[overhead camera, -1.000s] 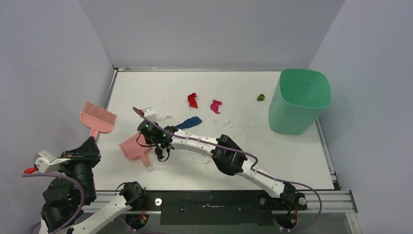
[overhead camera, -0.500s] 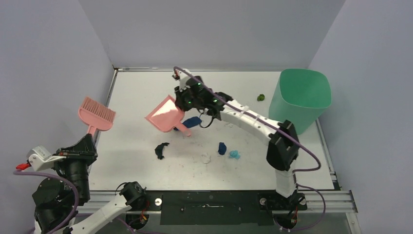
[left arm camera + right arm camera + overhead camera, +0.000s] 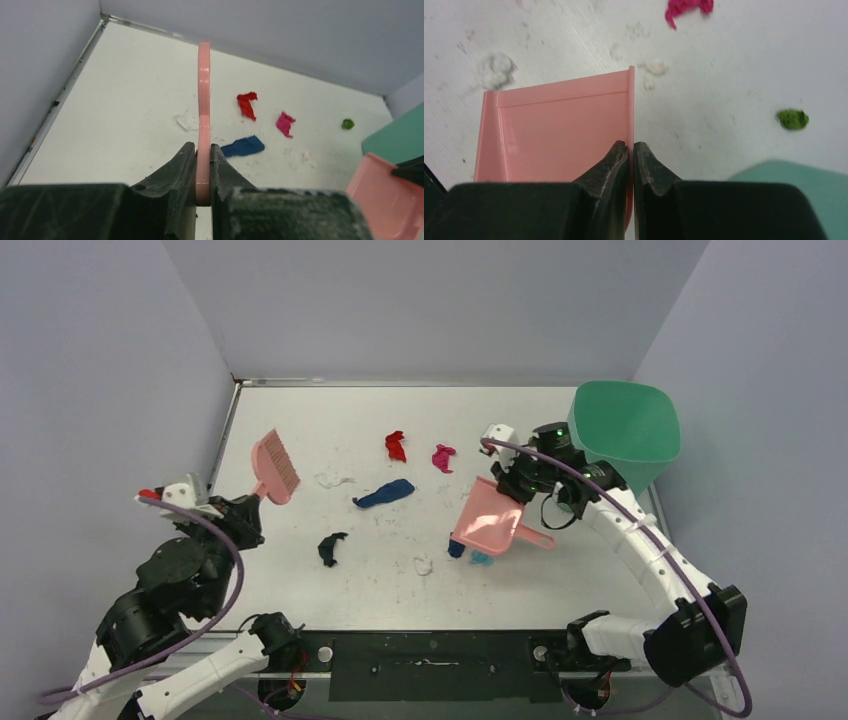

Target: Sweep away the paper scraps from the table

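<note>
I am judging this job as barely begun: the paper scraps (image 3: 385,493) are lying scattered over the table (image 3: 290,420), among them a red scrap (image 3: 396,446), a magenta scrap (image 3: 442,457) and a green scrap (image 3: 793,119) near the green bin (image 3: 620,435). The inside of my pink dustpan (image 3: 488,523) is showing bare (nothing gathered, as far as I can see). My right gripper (image 3: 630,147) is pinching the dustpan's side wall. That arm is stretching up the right side, wrist beside the bin, tilting the pan's lip down next to a small blue scrap (image 3: 456,550) and a cyan scrap (image 3: 481,558). My left gripper (image 3: 202,150) is clamping the pink brush (image 3: 275,466) by its handle. That arm is folding at the left edge, holding the brush head near a white scrap (image 3: 330,480).
</note>
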`<state>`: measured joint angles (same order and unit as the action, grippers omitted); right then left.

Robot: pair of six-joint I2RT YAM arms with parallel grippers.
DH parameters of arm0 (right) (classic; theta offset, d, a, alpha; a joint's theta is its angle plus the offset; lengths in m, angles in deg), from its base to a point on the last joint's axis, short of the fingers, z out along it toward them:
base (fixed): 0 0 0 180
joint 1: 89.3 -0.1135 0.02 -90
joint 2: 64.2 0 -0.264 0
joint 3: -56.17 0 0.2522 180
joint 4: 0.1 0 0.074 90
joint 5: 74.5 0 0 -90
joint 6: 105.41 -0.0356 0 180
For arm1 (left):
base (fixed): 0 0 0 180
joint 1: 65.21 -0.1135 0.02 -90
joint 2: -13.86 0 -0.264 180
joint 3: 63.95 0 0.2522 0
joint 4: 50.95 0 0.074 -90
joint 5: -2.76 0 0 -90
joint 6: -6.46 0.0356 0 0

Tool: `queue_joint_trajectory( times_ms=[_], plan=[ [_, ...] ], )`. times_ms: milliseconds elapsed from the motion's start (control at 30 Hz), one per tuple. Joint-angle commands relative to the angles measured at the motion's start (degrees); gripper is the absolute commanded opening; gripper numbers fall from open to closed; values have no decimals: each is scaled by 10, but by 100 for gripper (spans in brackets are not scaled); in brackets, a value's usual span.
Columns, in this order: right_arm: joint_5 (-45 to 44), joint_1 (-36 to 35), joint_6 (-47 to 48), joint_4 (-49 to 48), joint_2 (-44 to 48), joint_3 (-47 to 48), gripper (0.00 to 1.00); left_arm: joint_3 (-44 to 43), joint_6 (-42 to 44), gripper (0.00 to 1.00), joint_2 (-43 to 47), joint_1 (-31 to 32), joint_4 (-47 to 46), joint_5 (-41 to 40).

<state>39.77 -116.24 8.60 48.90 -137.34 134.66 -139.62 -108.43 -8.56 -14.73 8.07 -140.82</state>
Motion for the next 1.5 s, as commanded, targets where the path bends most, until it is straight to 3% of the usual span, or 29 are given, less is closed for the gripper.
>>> queue_joint_trajectory(
  times_ms=[0, 200, 300, 433, 800, 933, 1233, 1467],
  plan=[
    [73, 87, 155, 111, 81, -17, 5, -28, 21, 0, -65, 0, 47, 112],
    [92, 211, 331, 300, 73, -6, 5, -80, 18, 0, -148, -1, 125, 189],
    [75, 256, 404, 349, 56, -4, 5, -114, 12, 0, -182, -1, 172, 203],
    [69, 301, 455, 381, 33, 3, 5, -166, 7, 0, -221, -1, 238, 186],
    [18, 295, 585, 342, -43, 4, 5, -315, -77, 0, -285, 0, 433, 155],
    [-1, 278, 598, 326, -32, -24, 5, -282, -78, 0, -300, 0, 446, 159],
    [18, 272, 622, 288, -30, -57, 5, -128, -60, 0, -299, -1, 340, 240],
    [41, 200, 562, 304, -75, -40, 8, -79, -51, 0, -302, -4, 314, 248]
  ],
)
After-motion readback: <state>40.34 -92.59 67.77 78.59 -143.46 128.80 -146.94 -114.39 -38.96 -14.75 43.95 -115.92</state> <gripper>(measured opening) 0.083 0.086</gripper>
